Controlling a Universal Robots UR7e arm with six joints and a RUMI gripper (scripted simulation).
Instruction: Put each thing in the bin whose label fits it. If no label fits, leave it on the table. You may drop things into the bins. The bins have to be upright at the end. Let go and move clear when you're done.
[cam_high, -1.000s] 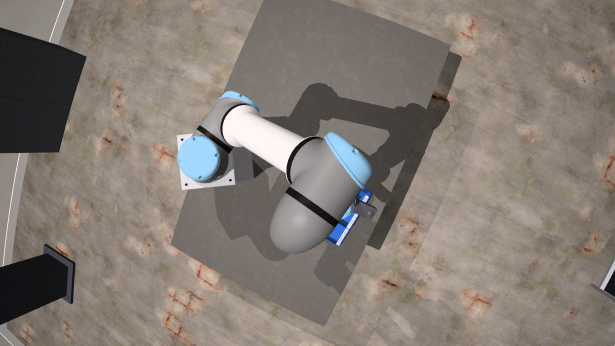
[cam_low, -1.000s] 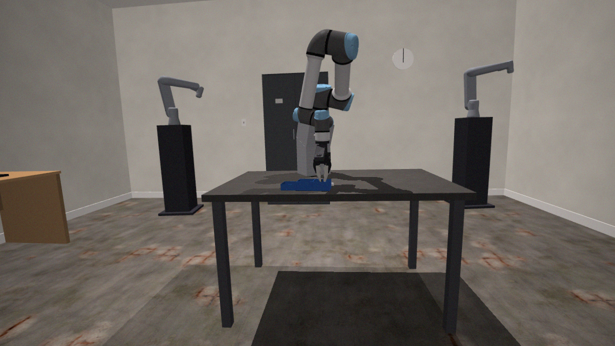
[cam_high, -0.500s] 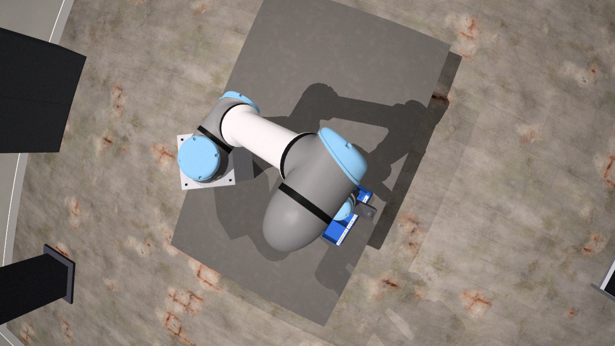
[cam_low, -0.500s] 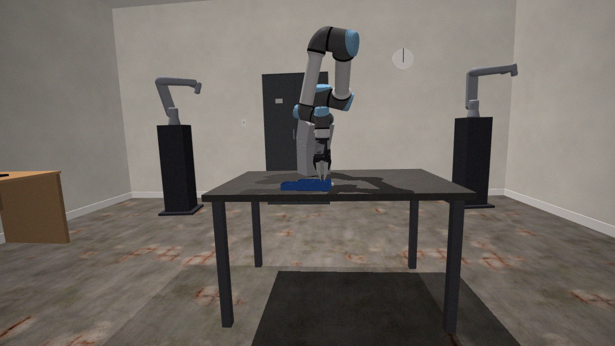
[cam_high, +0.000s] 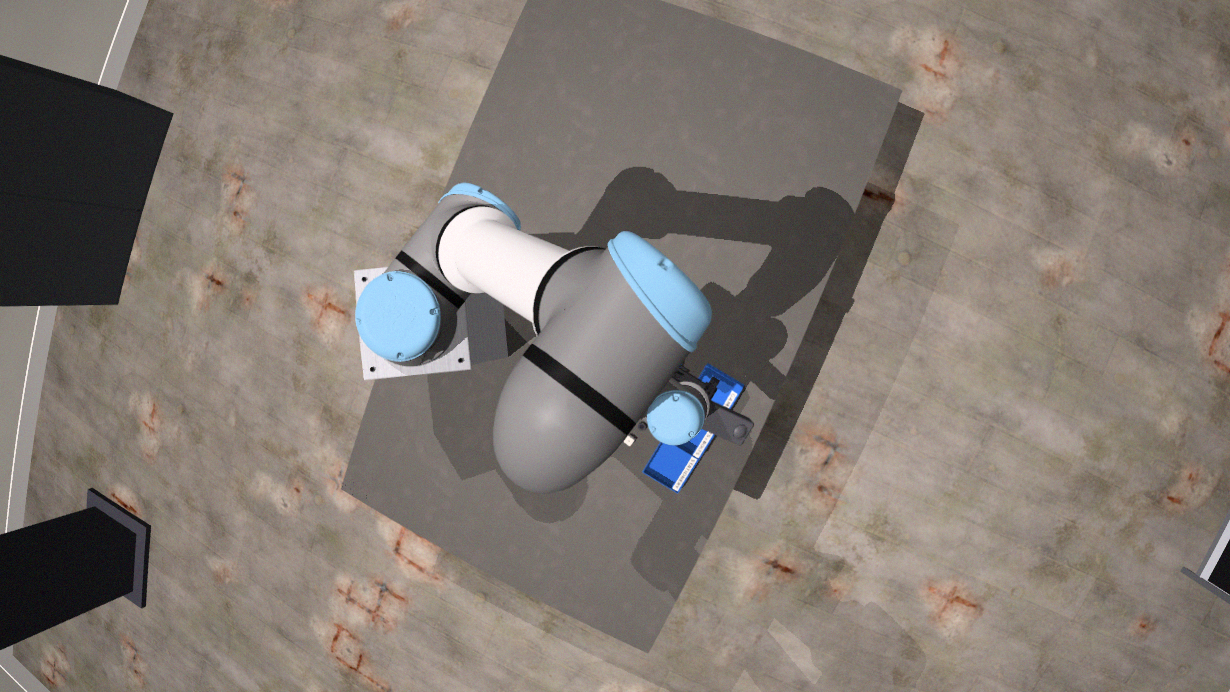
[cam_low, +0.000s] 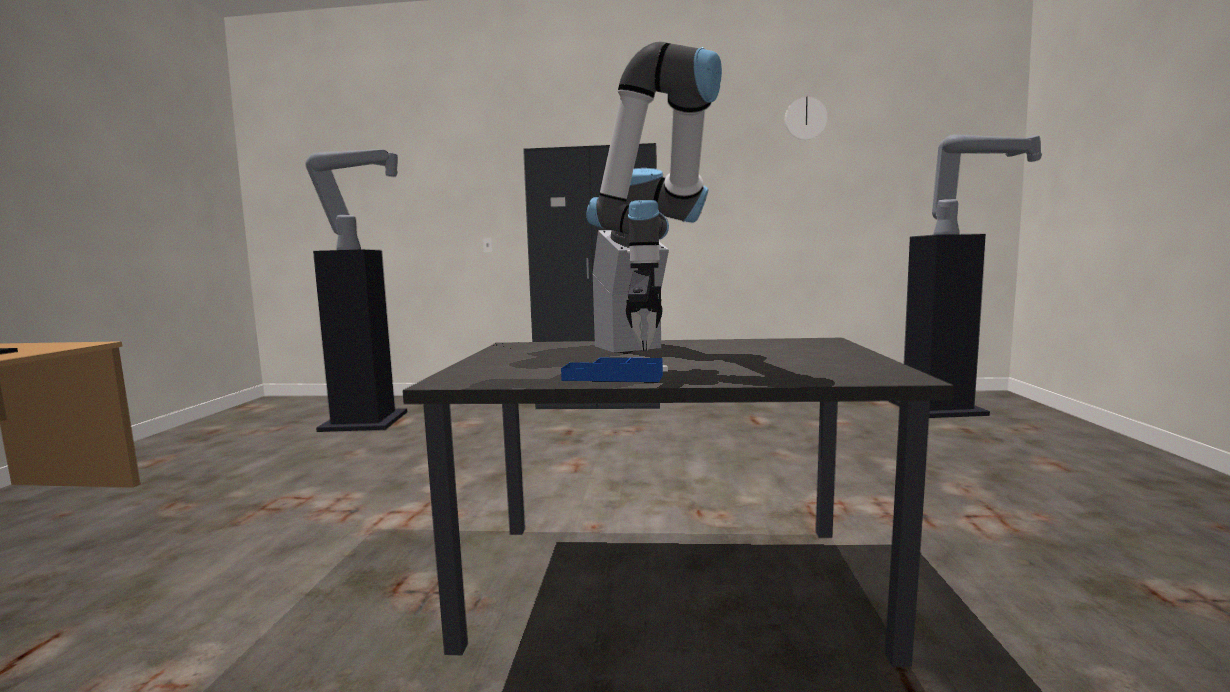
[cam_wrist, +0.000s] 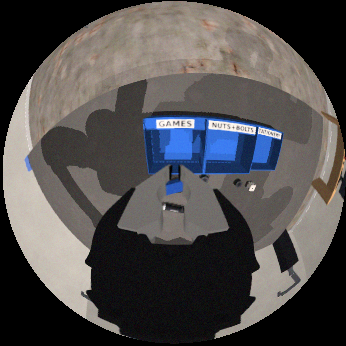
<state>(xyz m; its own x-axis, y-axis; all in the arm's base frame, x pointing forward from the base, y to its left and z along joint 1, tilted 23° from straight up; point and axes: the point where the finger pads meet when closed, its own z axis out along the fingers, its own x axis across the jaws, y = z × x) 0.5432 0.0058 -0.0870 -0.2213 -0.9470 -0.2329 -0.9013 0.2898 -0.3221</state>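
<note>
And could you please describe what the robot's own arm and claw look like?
The arm has white tubular links, rounded dark grey joints with light blue round caps, and black bands. The claw has a black body and two grey, tapering fingers. I can't make out any cable or lettering on either.

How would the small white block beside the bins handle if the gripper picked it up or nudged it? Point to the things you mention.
The small white block (cam_high: 629, 439) (cam_wrist: 252, 186) is probably stiff, given its crisp edges. Its boxy shape suggests sliding or tipping onto another face rather than rolling freely. Being small beside the bins (cam_wrist: 204, 145), it's likely light.
</note>
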